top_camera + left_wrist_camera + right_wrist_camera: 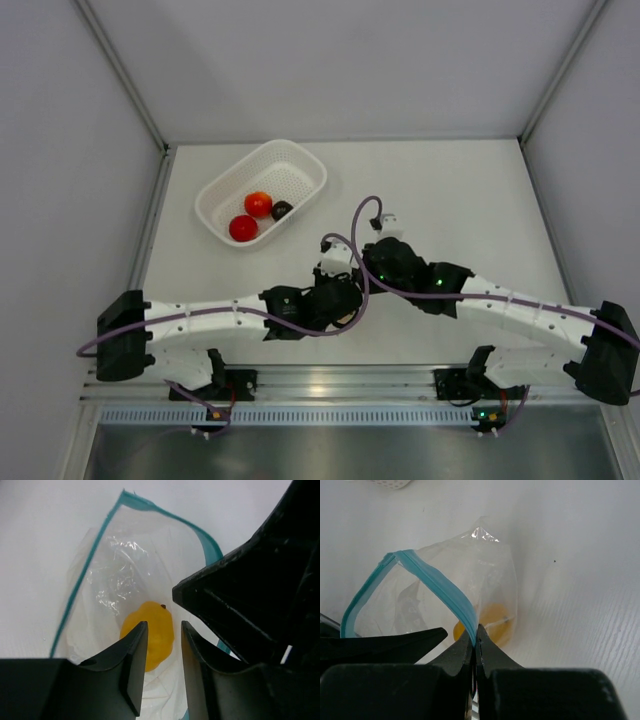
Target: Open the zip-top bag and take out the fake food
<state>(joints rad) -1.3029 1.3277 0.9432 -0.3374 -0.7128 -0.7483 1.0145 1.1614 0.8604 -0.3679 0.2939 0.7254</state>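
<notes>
The zip-top bag [120, 570] is held up over the table, clear and crinkly, with its light blue zip strip [435, 582] pulled open into a loop. My right gripper [475, 631] is shut on the strip's near side and holds the mouth up. My left gripper [163, 626] is open, its fingers reaching into the bag mouth above the yellow-orange piece [150, 637], which also shows through the plastic in the right wrist view [492, 622]. In the top view both grippers [345, 285] meet at the table's middle and hide the bag. The tomato [258, 204], red ball [243, 228] and dark piece [282, 210] lie in the basket.
The white perforated basket [300, 165] stands at the back left of the table, tilted diagonally. The right gripper's black body [250, 595] sits close on the right of the left gripper's fingers. White walls enclose the table on three sides.
</notes>
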